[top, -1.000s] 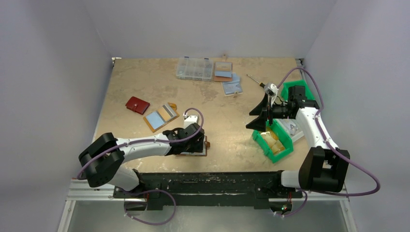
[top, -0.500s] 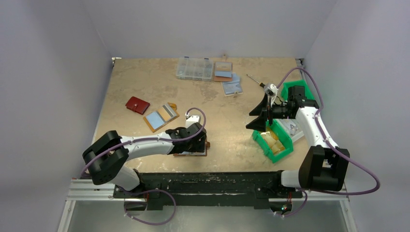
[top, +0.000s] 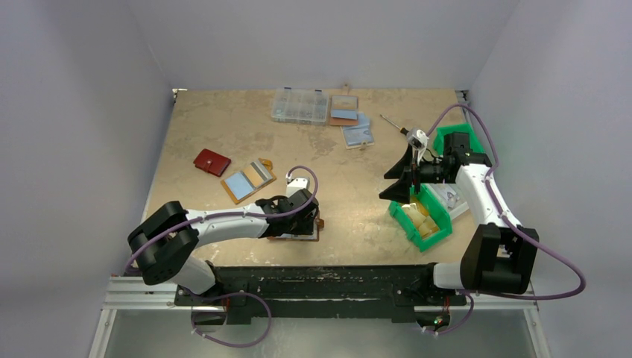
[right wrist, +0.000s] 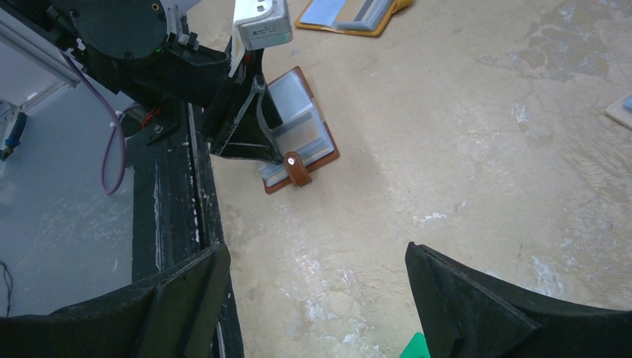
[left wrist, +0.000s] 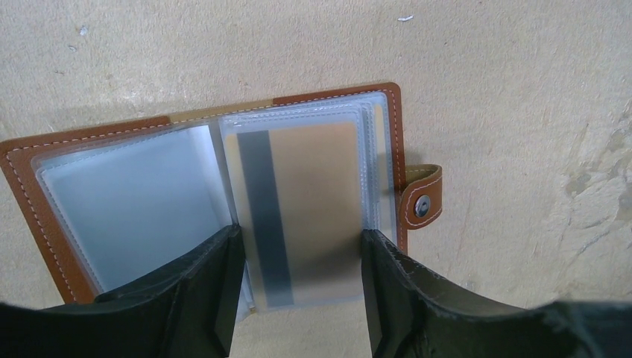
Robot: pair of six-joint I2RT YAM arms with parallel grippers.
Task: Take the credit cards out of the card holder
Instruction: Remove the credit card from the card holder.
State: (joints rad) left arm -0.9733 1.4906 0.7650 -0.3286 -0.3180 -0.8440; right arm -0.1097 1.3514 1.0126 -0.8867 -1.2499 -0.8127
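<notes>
Card holder (left wrist: 89,134) lies open flat at near edge of surface (top: 223,127), a bit left of middle, snap tab (left wrist: 421,195) out to the side. Clear sleeves are up.

Top sleeve on tab side shows a gold credit card (left wrist: 313,201), dark stripe down it. More sleeves stacked under; contents not legible.

L gripper (left wrist: 299,235) is low over holder. Jaws are apart, one each side of that sleeve at its open end, prob. lined up to take the card by its long edges. Fingers look to meet sleeve edges; can't tell if they pinch yet.

R gripper (right wrist: 317,253) is well apart, hanging over bare surface just left of green bin (top: 421,220) at R side. Jaws are full wide, empty. Prob. parked clear, or waiting for handoff.

Risk: grabbing sleeve w/ card lifts the whole holder.
</notes>
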